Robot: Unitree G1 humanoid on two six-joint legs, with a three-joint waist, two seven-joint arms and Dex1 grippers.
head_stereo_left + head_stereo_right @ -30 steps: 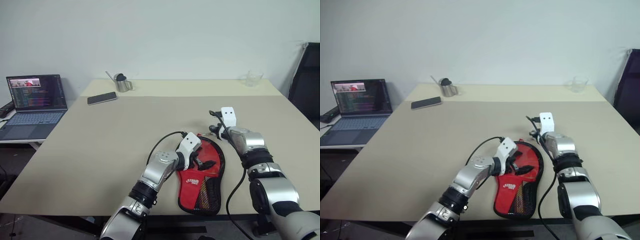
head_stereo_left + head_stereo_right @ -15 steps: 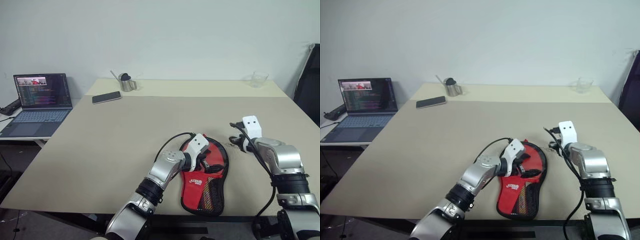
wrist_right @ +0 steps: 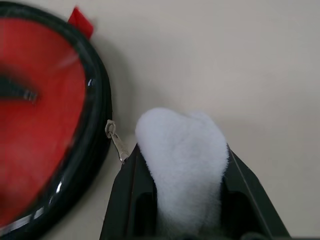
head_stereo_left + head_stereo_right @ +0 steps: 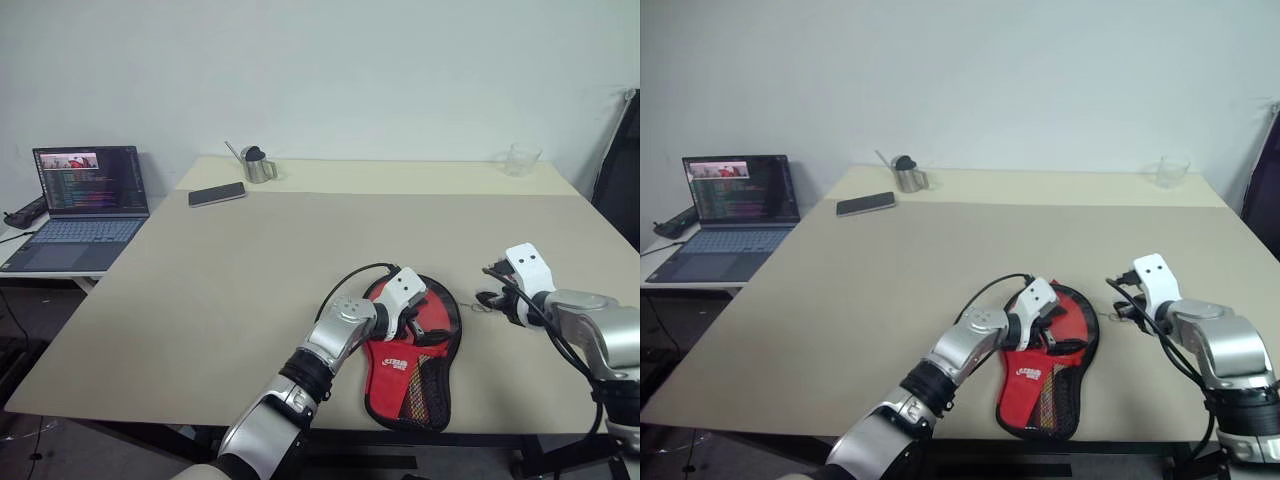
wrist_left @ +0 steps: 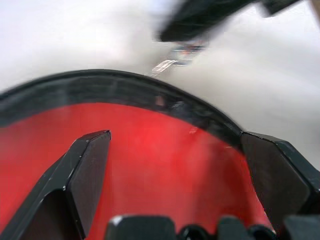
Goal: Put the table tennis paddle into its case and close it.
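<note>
Now my left gripper (image 4: 428, 322) hovers, fingers spread wide, over the round red face of the case (image 4: 415, 352), which lies near the table's (image 4: 200, 290) front edge. Just beside its black rim, my right gripper (image 3: 182, 200) is clamped on the white fluffy charm (image 3: 182, 160). Broad bare tabletop stretches beyond toward the phone (image 4: 217, 194).

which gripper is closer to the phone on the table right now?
Left. The left gripper hangs open over the red case, on the phone's side; the right gripper is beyond the case, pinching the white charm.
</note>
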